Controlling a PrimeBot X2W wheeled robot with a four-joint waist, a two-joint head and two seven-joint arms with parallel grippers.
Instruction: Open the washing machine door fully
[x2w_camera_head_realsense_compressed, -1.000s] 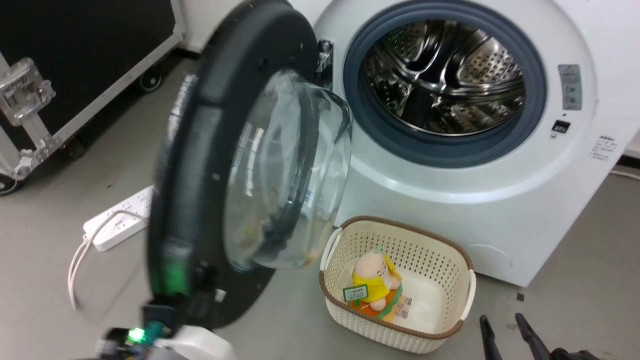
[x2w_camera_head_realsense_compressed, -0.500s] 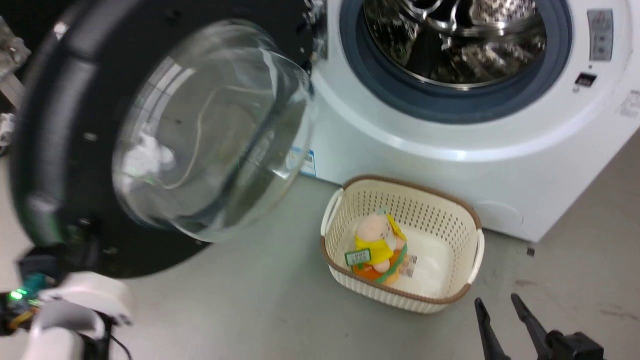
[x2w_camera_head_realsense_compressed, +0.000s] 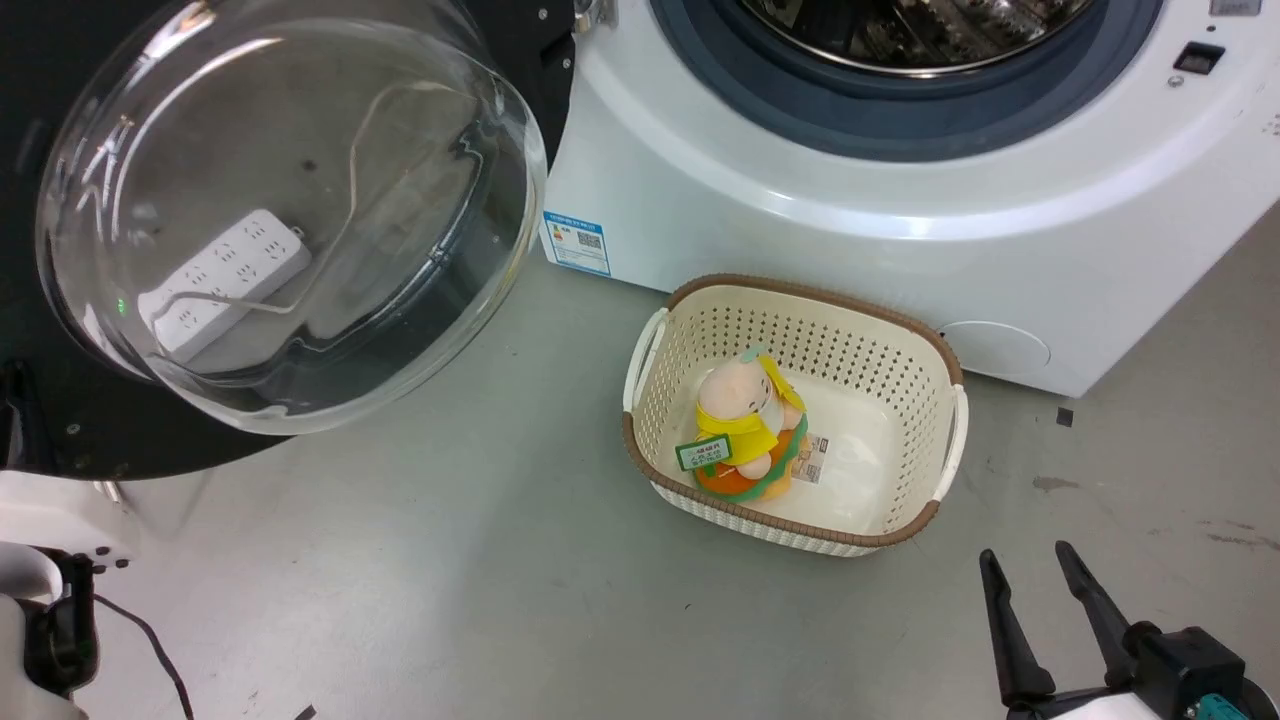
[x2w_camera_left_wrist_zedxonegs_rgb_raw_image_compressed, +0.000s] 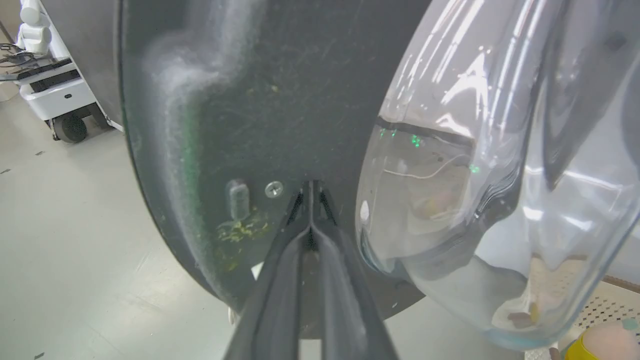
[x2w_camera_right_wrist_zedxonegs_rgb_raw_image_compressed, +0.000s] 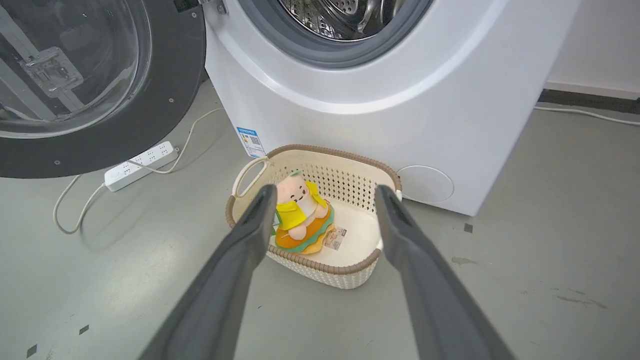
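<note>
Washing machine door (x2w_camera_head_realsense_compressed: 522, 50) wide open, bowl (x2w_camera_head_realsense_compressed: 290, 220) facing robot — L tool (x2w_camera_left_wrist_zedxonegs_rgb_raw_image_compressed: 310, 187) narrow, tips on inner face; R tool (x2w_camera_head_realsense_compressed: 1030, 562) wide.

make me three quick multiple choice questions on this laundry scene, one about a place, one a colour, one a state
1. Where is the plush toy?
A. in the basket
B. inside the washer
C. gripped by an arm

2. What colour is the basket's rim band?
A. blue
B. red
C. brown

3. How is the right end effector?
A. shut on the toy
B. open, holding nothing
C. shut on the basket's handle

Answers: 1 A, the toy sits on the basket's floor; 2 C, a brown band runs round the top of the cream wall; 3 B, its two fingers stand apart, gripping nothing.
</note>
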